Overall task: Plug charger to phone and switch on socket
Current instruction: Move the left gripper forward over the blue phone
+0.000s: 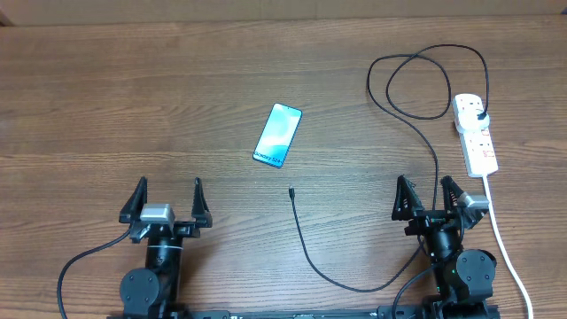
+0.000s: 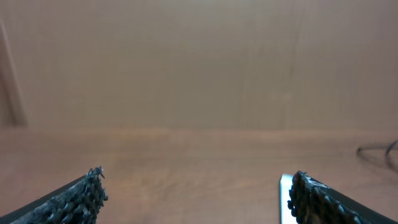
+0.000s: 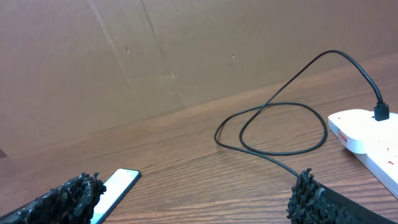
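The phone (image 1: 277,135) lies screen up, tilted, in the middle of the table; its corner shows in the right wrist view (image 3: 115,185) and its edge in the left wrist view (image 2: 285,198). The black charger cable (image 1: 310,252) has its plug tip (image 1: 291,190) lying free below the phone; it loops at the back right (image 3: 273,127) and its adapter (image 1: 479,113) sits in the white socket strip (image 1: 476,133), also in the right wrist view (image 3: 364,134). My left gripper (image 1: 166,197) is open and empty near the front left. My right gripper (image 1: 431,190) is open and empty near the front right.
The socket's thick white cord (image 1: 507,252) runs down the right side past my right arm. The charger cable passes right beside my right gripper. A cardboard wall (image 3: 124,56) stands behind the table.
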Available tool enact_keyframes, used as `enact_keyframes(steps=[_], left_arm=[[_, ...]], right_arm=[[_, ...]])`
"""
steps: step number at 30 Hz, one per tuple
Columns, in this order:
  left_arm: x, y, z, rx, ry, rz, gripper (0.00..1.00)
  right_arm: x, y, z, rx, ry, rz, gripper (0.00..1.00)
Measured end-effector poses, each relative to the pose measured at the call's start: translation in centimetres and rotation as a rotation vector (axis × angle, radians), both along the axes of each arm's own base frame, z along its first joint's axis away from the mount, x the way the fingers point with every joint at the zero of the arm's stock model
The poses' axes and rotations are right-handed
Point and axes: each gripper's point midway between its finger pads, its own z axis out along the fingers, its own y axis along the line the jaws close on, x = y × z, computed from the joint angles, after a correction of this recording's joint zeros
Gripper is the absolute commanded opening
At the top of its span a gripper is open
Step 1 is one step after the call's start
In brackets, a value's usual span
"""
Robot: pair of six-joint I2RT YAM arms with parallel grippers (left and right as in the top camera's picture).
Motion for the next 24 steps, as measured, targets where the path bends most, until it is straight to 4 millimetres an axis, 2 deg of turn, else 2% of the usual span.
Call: enact_keyframes(steps=[3,6,9,14,17,21,24], left_arm=[[-0.6,-0.6,2.3,0.001,-0.021,-0.041,1.0],[-2.1,-0.8,6.4,-0.004,-0.029,-0.062,1.0],[-4.3,-0.8,11.3,-0.01,-0.022,-0.076,1.0],[-5.9,-1.1,16.4,-0.021,0.108,-0.104,1.0],[-5.2,-2.0,18.4,-0.029,0.247,-0.147,1.0],[-2.8,-3.8,19.7,-0.04,0.449,-0.23,1.0],[-0.4,-5.1,19.1,-0.056,0.647,-0.284,1.0]], right_arm=[[0.0,0.0,0.0,0.0,0.0,0.0,1.0],[0.0,0.0,0.0,0.0,0.0,0.0,1.0],[0.0,0.0,0.0,0.0,0.0,0.0,1.0],[0.0,0.0,0.0,0.0,-0.001,0.0,1.0],[0.0,0.0,0.0,0.0,0.0,0.0,1.0],[0.0,0.0,0.0,0.0,0.0,0.0,1.0],[0.0,0.0,0.0,0.0,-0.001,0.0,1.0]])
